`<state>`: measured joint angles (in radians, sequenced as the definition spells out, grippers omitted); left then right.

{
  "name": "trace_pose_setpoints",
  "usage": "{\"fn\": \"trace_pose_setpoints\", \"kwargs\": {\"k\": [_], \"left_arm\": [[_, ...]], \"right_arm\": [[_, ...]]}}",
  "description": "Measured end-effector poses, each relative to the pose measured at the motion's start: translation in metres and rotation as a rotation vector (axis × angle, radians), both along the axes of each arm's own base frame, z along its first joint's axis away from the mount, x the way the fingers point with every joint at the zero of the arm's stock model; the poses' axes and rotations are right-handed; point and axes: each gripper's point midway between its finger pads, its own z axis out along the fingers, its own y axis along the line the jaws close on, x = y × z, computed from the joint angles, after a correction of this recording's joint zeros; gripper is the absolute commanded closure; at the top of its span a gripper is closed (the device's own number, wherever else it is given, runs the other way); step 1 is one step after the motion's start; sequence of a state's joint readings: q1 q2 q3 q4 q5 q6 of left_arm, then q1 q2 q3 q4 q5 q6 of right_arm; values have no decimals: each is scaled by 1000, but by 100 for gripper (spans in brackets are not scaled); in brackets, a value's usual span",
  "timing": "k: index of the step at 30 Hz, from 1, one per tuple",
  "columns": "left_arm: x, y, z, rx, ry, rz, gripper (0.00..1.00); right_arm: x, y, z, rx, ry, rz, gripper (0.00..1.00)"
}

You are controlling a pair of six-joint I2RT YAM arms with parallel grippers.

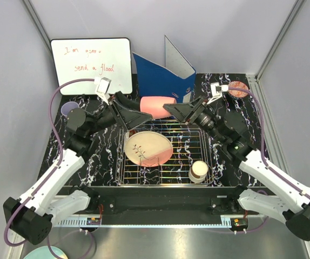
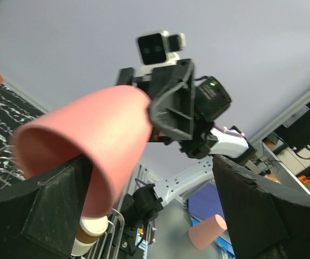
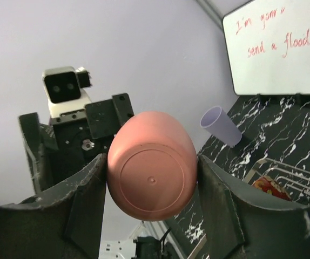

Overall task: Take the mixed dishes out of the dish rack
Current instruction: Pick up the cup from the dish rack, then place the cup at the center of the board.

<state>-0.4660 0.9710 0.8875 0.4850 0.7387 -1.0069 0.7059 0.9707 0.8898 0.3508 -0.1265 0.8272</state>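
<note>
A pink cup (image 1: 157, 106) hangs on its side in the air above the back edge of the dish rack (image 1: 166, 178). My right gripper (image 1: 181, 111) is shut on its base, which fills the right wrist view (image 3: 152, 172) with a finger on each side. My left gripper (image 1: 135, 115) is open at the cup's mouth (image 2: 90, 135); its left finger (image 2: 41, 210) sits by the rim and the other stands well apart. In the rack lie the cream-and-pink plate (image 1: 148, 148) and a cream-brown cup (image 1: 198, 171). A lavender cup (image 1: 68, 108) lies on the table at the left.
A red-patterned bowl (image 1: 238, 89) sits at the table's back right. A whiteboard (image 1: 90, 65) and a blue ring binder (image 1: 163, 78) stand at the back. A red-patterned piece (image 3: 265, 186) shows by the rack wires. Another pink cup (image 2: 206, 231) lies beyond the right arm.
</note>
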Motion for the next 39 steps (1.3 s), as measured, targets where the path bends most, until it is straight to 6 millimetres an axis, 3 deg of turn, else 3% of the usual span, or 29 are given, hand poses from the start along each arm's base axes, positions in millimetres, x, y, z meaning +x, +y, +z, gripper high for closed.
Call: {"fn": "trace_pose_setpoints", "kwargs": {"k": [1, 4, 5, 7, 8, 10, 11, 12, 13, 14, 17, 22, 25, 28, 31, 35, 39], "left_arm": [[-3, -2, 1, -2, -5, -12, 23], [-5, -7, -2, 0, 0, -38, 47], [-3, -9, -4, 3, 6, -38, 64], [-1, -11, -8, 12, 20, -44, 83], [0, -12, -11, 16, 24, -44, 100], [-3, -13, -11, 17, 28, -60, 100], [-7, -13, -6, 8, 6, -69, 100], [-9, -13, -4, 7, -3, -69, 100], [-11, -12, -4, 11, -6, -69, 100], [-12, -12, -4, 18, -12, -64, 100], [-4, -11, -7, 81, -9, -8, 100], [36, 5, 7, 233, 37, 226, 100], [77, 30, 25, 330, 62, 445, 100], [125, 73, 21, 438, 130, 680, 100], [171, 133, -12, 587, 269, 917, 100], [210, 211, -87, 814, 513, 1140, 100], [230, 253, -143, 960, 689, 1217, 100]], "right_arm": [[2, 4, -3, 0, 7, 12, 100], [4, 14, -8, 9, 29, 51, 100], [4, 16, -7, 16, 26, 60, 100], [1, 17, -3, 35, 21, 75, 100], [0, 17, 0, 41, 11, 81, 100], [-3, 16, 3, 49, 10, 91, 98], [-4, 16, 3, 57, 18, 97, 85], [-5, 16, 5, 60, 15, 99, 64], [-7, 15, 6, 60, 12, 102, 17], [-8, 15, 6, 57, 12, 105, 1], [-5, 10, -1, 9, 11, 60, 0], [10, -10, -10, -92, 48, -86, 0], [19, -29, -11, -148, 77, -194, 0], [23, -46, -21, -209, 114, -284, 0], [26, -63, -43, -299, 165, -359, 0], [26, -81, -70, -407, 227, -424, 0], [20, -89, -84, -450, 246, -436, 0]]}}
